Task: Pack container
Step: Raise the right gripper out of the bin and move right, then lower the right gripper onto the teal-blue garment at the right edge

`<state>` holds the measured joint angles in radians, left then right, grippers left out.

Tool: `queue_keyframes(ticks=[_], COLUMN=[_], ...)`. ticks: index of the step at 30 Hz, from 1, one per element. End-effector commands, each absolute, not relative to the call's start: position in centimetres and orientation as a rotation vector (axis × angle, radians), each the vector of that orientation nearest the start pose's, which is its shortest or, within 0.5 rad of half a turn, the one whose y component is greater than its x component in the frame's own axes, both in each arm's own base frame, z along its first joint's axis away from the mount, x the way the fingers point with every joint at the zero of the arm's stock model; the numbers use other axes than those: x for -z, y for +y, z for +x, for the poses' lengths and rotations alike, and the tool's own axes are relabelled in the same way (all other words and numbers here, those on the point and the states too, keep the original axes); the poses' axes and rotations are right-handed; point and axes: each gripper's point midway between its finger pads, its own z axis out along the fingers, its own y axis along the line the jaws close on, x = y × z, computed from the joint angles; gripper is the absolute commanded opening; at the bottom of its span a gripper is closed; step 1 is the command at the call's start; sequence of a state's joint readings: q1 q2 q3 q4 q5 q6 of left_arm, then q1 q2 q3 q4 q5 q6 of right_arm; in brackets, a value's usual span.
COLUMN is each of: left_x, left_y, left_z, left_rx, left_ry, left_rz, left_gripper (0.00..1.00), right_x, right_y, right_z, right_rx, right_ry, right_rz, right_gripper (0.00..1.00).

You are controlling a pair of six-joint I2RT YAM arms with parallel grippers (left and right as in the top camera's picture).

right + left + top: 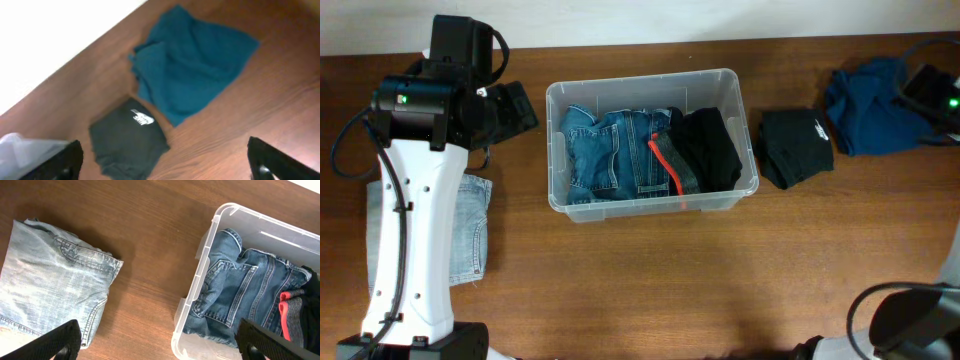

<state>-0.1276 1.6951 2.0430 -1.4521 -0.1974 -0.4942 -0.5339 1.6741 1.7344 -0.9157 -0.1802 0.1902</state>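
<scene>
A clear plastic container sits at the centre of the overhead view on a wooden table, probably so that either arm can reach it. It holds two garments: dark blue jeans across its left and middle, and a black piece with a red-edged band at its right. Three more lie outside: pale denim at the left, a folded black item with a white logo just right of the container, and a teal cloth at upper right. The left gripper hovers between the pale denim and the container, fingers wide apart and empty. The right gripper, above the black and teal items, is likewise spread and empty.
</scene>
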Motion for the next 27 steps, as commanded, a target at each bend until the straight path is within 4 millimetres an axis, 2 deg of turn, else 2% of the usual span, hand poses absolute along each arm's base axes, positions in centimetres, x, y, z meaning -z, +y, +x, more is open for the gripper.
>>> queue_keyframes(ticks=[1, 5, 7, 17, 22, 27], left_x=[-29.7, -29.7, -29.7, -29.7, -29.7, -29.7], left_y=[-1.2, -1.2, -1.2, -1.2, -1.2, -1.2], left_z=[37.4, 37.4, 37.4, 37.4, 37.4, 37.4], left_rx=[-0.066, -0.066, -0.066, -0.066, -0.066, -0.065], left_ry=[2.590, 2.590, 2.590, 2.590, 2.590, 2.590], left_rz=[-0.535, -0.535, -0.535, -0.535, -0.535, -0.536], left_gripper=[0.99, 0.99, 0.99, 0.99, 0.99, 0.99], right_x=[-24.6, -22.7, -21.0, -11.2, -8.5, -5.7], right_y=[-23.1, -24.5, -24.9, -27.3, -28.3, -30.0], right_z=[39.6, 41.0, 42.2, 46.5, 47.4, 46.1], right_rx=[-0.137, -0.322, -0.452, -0.612, -0.598, -0.495], right_ry=[2.247, 2.205, 2.175, 2.169, 2.165, 2.152], right_rz=[0.952, 0.978, 1.026, 1.089, 1.090, 1.283], right_gripper=[0.99, 0.99, 0.98, 0.99, 0.99, 0.99])
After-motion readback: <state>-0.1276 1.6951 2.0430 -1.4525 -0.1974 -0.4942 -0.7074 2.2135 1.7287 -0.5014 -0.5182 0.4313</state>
